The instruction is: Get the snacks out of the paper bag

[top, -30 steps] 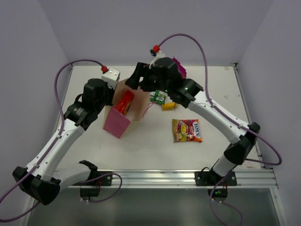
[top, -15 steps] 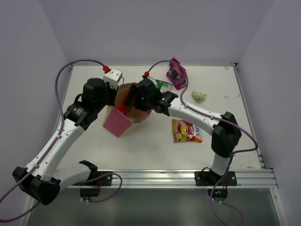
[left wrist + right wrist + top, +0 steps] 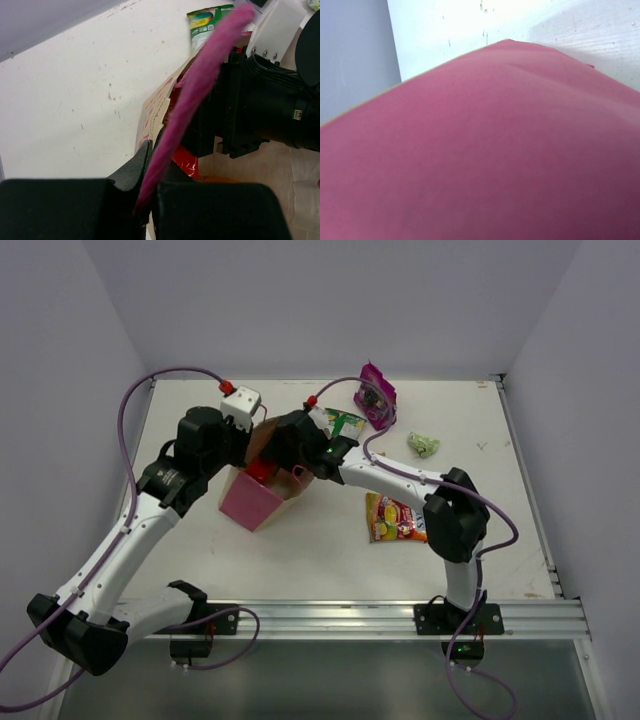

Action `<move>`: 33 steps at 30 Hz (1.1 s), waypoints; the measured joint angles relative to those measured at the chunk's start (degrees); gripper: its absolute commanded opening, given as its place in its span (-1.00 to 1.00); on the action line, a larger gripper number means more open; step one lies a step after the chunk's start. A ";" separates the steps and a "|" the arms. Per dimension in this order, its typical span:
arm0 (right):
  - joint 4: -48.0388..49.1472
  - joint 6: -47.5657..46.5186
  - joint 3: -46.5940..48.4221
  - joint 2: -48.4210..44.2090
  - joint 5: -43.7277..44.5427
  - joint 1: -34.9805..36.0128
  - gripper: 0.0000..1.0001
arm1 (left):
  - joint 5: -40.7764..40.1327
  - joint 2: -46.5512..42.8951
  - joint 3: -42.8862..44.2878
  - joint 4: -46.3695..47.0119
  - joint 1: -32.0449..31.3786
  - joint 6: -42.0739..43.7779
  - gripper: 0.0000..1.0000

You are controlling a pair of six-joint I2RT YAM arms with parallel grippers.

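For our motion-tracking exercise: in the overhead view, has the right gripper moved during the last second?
Yes. The right gripper has moved left and slightly nearer, away from the magenta packet, into the mouth of the paper bag.

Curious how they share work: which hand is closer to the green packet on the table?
Right. The right hand reaches into the mouth of the paper bag, beside the green packet; the left hand pinches the bag's cream wall on the side away from it.

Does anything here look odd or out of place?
Only the paper bag: the left fingers pinch the rim of its cream side while the right arm is pushed into its mouth, hiding its fingers. No tear or spill shows.
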 measured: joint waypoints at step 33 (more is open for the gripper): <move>11.26 -20.59 -7.67 -13.66 -4.87 -0.02 -1.00 | -7.82 -1.70 -1.51 1.60 0.00 0.11 -1.00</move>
